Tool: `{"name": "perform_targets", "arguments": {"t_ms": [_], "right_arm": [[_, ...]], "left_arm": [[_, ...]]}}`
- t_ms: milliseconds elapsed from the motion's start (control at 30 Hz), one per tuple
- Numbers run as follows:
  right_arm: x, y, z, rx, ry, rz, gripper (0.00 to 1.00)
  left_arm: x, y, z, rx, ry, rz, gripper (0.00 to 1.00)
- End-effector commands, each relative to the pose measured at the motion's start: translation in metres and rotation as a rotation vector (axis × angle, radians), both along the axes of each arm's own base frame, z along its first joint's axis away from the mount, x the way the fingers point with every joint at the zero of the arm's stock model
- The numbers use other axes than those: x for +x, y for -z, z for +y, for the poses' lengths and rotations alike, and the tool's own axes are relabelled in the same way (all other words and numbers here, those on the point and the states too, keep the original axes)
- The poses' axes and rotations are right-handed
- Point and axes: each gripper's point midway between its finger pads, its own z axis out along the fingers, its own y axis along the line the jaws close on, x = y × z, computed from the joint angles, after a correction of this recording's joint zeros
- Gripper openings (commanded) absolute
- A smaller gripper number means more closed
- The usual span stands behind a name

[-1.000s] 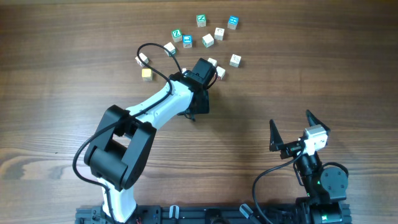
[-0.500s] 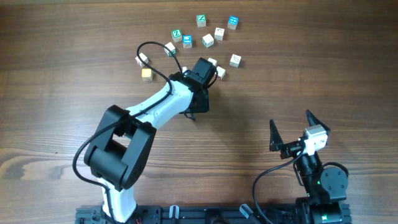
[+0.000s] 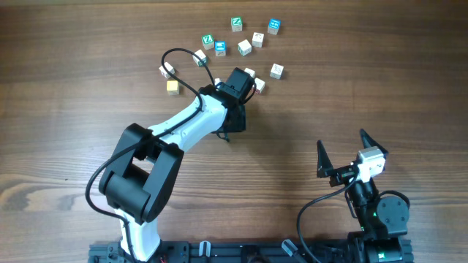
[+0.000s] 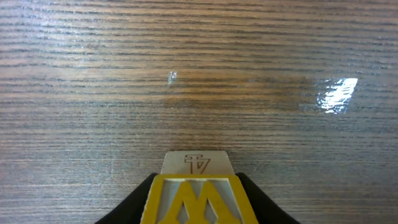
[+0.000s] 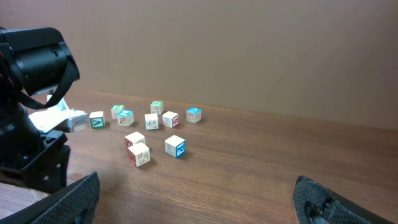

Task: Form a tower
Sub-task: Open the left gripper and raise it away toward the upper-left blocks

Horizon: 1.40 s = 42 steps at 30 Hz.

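While the left gripper [image 4: 198, 210] jaws pinch a yellow M cube [image 4: 198, 198] against a pale marked cube [image 4: 196, 163], the tower is at most this pair. Loose cubes [image 3: 244, 47] still wait on the worktop [image 3: 380, 66], and the right gripper [image 3: 341, 140] jaws are spread.

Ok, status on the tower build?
Left gripper shut on yellow M cube, pale cube just beyond it; stacked or not, cannot tell. Right gripper open, parked aside. Loose cubes close around left gripper.
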Motion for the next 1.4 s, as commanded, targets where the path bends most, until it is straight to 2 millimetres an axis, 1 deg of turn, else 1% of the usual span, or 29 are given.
{"name": "perform_targets", "arguments": {"t_ms": [0,33,67,133,200,233,267,333,367,400,500,567,633,700,833,1067,1133,1200,1233,1367], "right_arm": [[0.000,-0.002,-0.003,-0.009,0.014,-0.010,1.00],[0.000,-0.002,-0.003,-0.009,0.014,-0.010,1.00],[0.000,-0.002,-0.002,-0.009,0.014,-0.010,1.00],[0.000,-0.002,-0.002,-0.009,0.014,-0.010,1.00],[0.000,-0.002,-0.003,-0.009,0.014,-0.010,1.00],[0.000,-0.002,-0.003,-0.009,0.014,-0.010,1.00],[0.000,-0.002,-0.003,-0.009,0.014,-0.010,1.00],[0.000,-0.002,-0.002,-0.009,0.014,-0.010,1.00],[0.000,-0.002,-0.002,-0.009,0.014,-0.010,1.00],[0.000,-0.002,-0.003,-0.009,0.014,-0.010,1.00],[0.000,-0.002,-0.003,-0.009,0.014,-0.010,1.00],[0.000,-0.002,-0.003,-0.009,0.014,-0.010,1.00],[0.000,-0.002,-0.003,-0.009,0.014,-0.010,1.00],[0.000,-0.002,-0.002,-0.009,0.014,-0.010,1.00],[0.000,-0.002,-0.002,-0.009,0.014,-0.010,1.00],[0.000,-0.002,-0.002,-0.009,0.014,-0.010,1.00],[0.000,-0.002,-0.002,-0.009,0.014,-0.010,1.00],[0.000,-0.002,-0.003,-0.009,0.014,-0.010,0.99],[0.000,-0.002,-0.003,-0.009,0.014,-0.010,1.00],[0.000,-0.002,-0.002,-0.009,0.014,-0.010,1.00]], "left_arm": [[-0.001,0.005,0.004,0.028,0.025,0.004,0.64],[-0.001,0.005,0.004,0.029,0.025,0.004,0.73],[-0.001,0.005,0.004,0.028,0.025,0.003,0.78],[0.003,0.003,0.003,0.022,0.026,-0.010,0.84],[0.013,-0.005,0.003,0.014,0.035,-0.032,0.86],[0.022,-0.017,0.004,0.002,0.020,-0.052,0.88],[0.028,-0.025,0.006,-0.005,0.010,-0.065,0.89],[0.045,-0.052,0.011,-0.034,-0.021,-0.118,0.90],[0.060,-0.077,0.016,-0.064,-0.047,-0.177,0.91],[0.071,-0.098,0.021,-0.087,-0.069,-0.224,0.92],[0.088,-0.135,0.036,-0.127,-0.115,-0.317,0.94],[0.097,-0.149,0.047,-0.143,-0.145,-0.363,0.95],[0.107,-0.158,0.065,-0.151,-0.187,-0.401,0.99],[0.115,-0.161,0.085,-0.148,-0.232,-0.417,1.00],[0.123,-0.162,0.118,-0.135,-0.302,-0.429,1.00],[0.147,-0.174,0.165,-0.141,-0.403,-0.520,1.00],[0.150,-0.173,0.177,-0.136,-0.426,-0.526,1.00],[0.151,-0.165,0.185,-0.126,-0.443,-0.511,1.00],[0.152,-0.158,0.190,-0.119,-0.452,-0.497,1.00],[0.155,-0.119,0.203,-0.090,-0.481,-0.421,1.00]]}}
